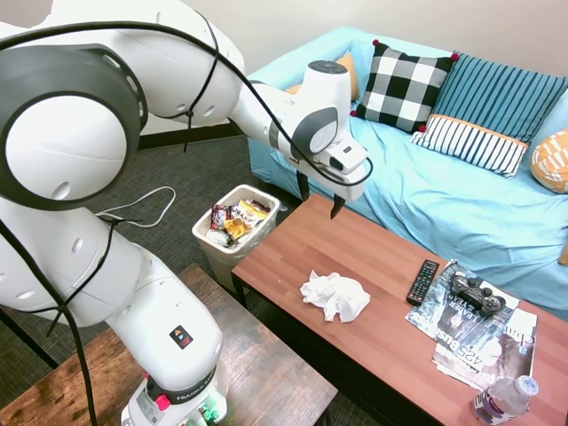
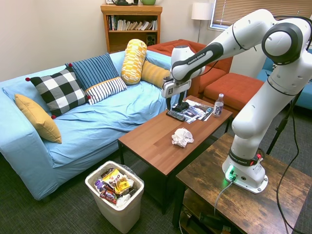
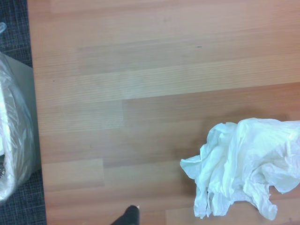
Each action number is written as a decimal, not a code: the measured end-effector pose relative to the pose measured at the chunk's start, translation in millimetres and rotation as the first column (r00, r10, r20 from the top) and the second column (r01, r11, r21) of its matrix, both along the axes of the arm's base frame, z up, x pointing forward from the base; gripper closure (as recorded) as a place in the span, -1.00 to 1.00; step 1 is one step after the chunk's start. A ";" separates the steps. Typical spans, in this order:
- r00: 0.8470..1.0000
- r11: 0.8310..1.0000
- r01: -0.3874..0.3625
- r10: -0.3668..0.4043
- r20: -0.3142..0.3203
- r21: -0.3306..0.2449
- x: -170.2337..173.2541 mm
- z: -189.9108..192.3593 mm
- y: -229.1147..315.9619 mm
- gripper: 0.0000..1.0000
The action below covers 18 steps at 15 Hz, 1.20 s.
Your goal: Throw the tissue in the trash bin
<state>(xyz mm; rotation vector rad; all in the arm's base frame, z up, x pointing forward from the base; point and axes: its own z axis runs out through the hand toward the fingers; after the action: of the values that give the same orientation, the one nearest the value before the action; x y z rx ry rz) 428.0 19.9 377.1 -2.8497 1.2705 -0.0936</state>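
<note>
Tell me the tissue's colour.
White tissue, clearest in the wrist view.

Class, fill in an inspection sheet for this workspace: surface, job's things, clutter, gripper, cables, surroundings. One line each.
Surface: wooden coffee table, bare at the bin end.
Job's things: tissue lies crumpled on the table, untouched; trash bin stands on the carpet beside the table end, holding snack wrappers.
Clutter: remote, game controller on magazines, water bottle.
Gripper: gripper open, empty, above the table, apart from the tissue.
Cables: nothing seen loose on the table.
Surroundings: blue sofa with cushions, bookshelf.
</note>
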 end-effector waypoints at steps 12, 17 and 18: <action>0.992 0.992 0.124 -0.123 -0.017 0.033 14.1 -92.9 -96.4 -1.00; 0.992 0.990 0.127 -0.125 -0.035 0.068 4.0 -185.3 -113.8 -1.00; 0.993 0.990 0.117 -0.115 -0.034 0.075 1.7 -198.8 -114.5 -1.00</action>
<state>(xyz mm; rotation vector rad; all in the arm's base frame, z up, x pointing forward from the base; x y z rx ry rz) 429.6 -94.5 178.3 -2.7217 1.4125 -0.0038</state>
